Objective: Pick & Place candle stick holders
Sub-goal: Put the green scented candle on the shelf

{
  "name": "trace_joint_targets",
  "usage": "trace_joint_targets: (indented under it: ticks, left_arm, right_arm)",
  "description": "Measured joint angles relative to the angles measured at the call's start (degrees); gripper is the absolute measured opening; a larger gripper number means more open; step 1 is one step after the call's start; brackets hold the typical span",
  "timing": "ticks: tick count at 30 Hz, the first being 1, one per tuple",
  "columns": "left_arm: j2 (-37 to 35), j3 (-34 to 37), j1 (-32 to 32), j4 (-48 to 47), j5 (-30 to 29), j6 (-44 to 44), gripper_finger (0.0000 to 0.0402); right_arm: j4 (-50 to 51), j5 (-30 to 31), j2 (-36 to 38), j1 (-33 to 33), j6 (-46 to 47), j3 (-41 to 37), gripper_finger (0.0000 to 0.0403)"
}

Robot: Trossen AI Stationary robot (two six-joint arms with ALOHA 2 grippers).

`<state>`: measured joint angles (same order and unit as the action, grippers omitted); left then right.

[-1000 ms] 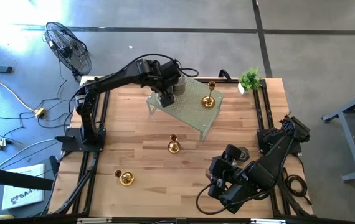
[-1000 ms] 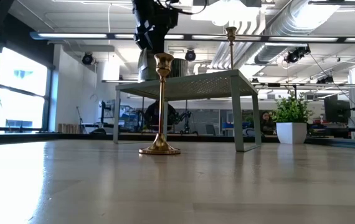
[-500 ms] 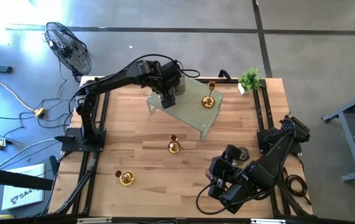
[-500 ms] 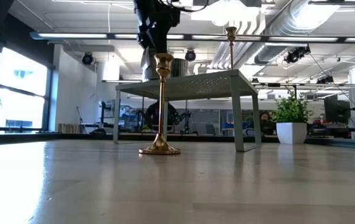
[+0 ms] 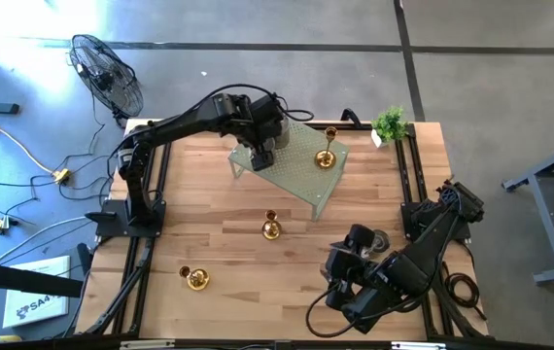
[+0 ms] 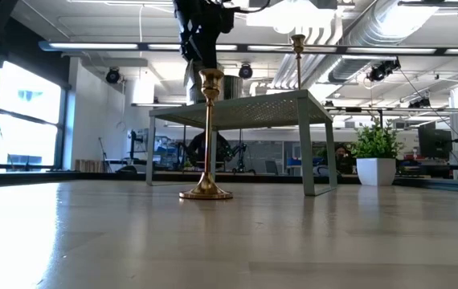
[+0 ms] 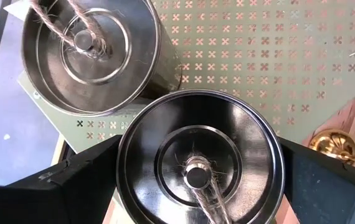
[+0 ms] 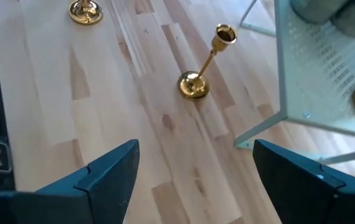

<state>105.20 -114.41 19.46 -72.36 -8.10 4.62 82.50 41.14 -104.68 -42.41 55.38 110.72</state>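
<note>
Left claw (image 7: 196, 186) grasping grey-silver cup (image 7: 199, 155) at rack (image 5: 306, 165) edge, right claw (image 8: 190, 180) released.

A robotics lab or workshop: bare ceiling ducts (image 6: 390, 32), strip lights, a concrete floor (image 5: 258, 24) with loose cables (image 5: 24, 156) and a standing fan (image 5: 107, 76).

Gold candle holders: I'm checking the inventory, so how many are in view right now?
3. One gold holder stands on the green rack; one is mid-table in front of the rack; one is near the table's front left. Others may be hidden.
</note>
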Motion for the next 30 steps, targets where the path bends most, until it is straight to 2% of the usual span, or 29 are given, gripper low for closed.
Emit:
trace_joint_targets:
  ticks: [5, 11, 30]
  left_arm:
    - [0.01, 0.00, 0.00, 0.01, -0.02, -0.74, 0.0382]
    - [0.00, -0.01, 0.00, 1.43, 0.00, -6.00, 0.0382]
    - [0.01, -0.01, 0.00, 2.04, -0.02, -6.41, 0.0382]
  right_arm:
    - [-0.03, 1.45, 0.00, 0.06, -1.97, 0.00, 0.0309]
    - [-0.09, 2.02, 0.00, 0.06, -2.95, 0.00, 0.0309]
    - [-1.69, -0.15, 0.00, 0.06, -2.92, 0.01, 0.0309]
